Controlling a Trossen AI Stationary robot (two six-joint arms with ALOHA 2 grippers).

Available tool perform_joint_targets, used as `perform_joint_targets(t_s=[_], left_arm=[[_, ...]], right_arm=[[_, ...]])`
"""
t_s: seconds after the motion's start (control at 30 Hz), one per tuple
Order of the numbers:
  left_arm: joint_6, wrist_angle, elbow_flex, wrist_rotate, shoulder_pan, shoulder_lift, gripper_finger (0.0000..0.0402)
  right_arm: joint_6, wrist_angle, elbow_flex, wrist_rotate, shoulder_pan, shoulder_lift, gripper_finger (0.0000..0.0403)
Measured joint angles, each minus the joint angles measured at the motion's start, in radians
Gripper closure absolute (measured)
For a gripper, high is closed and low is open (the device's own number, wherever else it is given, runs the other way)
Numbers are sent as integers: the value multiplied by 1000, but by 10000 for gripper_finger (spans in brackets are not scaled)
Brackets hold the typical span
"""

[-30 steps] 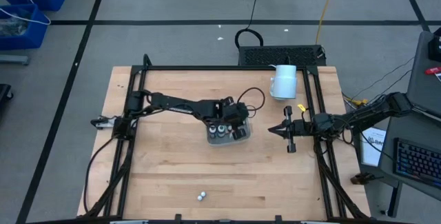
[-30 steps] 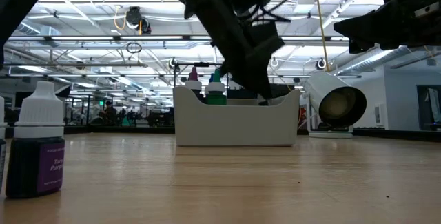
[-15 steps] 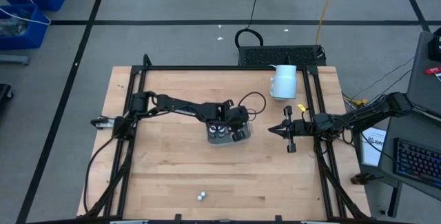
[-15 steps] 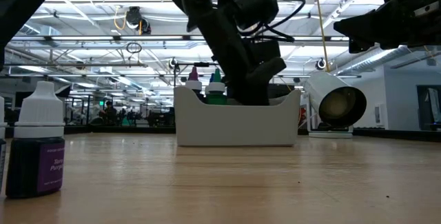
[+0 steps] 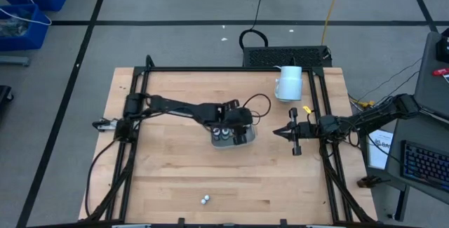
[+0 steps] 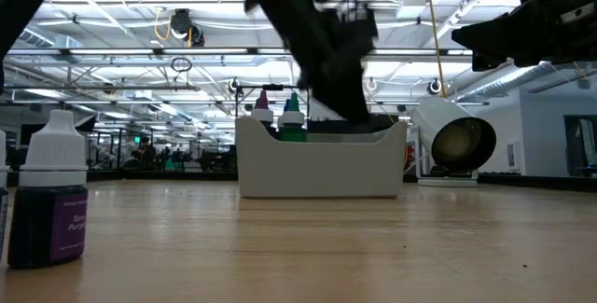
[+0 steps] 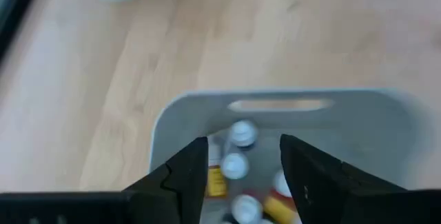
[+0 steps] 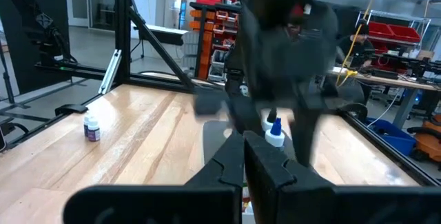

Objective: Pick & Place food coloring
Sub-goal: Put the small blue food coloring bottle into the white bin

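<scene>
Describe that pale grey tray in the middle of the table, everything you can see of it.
The pale grey tray is a small rectangular tub with rounded corners and a slot handle cut into one end wall; it looks like matte plastic. It sits flat near the centre of the wooden table. Inside stand small food coloring bottles, tips poking above the rim. The left tool hovers open over it, not touching as far as shows.
</scene>
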Motion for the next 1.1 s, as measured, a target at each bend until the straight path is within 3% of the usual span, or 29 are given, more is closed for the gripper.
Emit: perform_joint_targets(t_s=[0.13, 0.27, 0.33, 0.43, 0.57, 0.7, 0.83, 0.93, 1.1], left_arm=[[20, -87, 0, 12, -51, -127, 216], [33, -274, 2, 91, -128, -280, 216], [9, -387, 1, 73, -183, -347, 216], [-114, -446, -1, -108, -277, -454, 225], [-108, -440, -53, -375, -428, -642, 270], [-186, -307, -279, -538, -549, -853, 328], [-282, -118, -635, -632, -612, -1050, 387], [-340, 131, -893, -683, -621, -1161, 393], [-190, 531, -1223, -745, -620, -1290, 398]], right_arm=[[-1, -2, 0, 0, 0, 0, 399], [-12, -1, 0, 0, 0, 0, 399], [-18, 1, 0, 0, 0, 0, 399], [-19, 3, 0, 0, 0, 0, 399], [-5, 8, 0, 0, 0, 0, 399], [17, 8, 0, 0, 0, 0, 399], [28, 8, 0, -3, 0, 0, 399], [27, 8, 0, -3, 0, 0, 399], [26, 8, 0, -4, 0, 0, 399]])
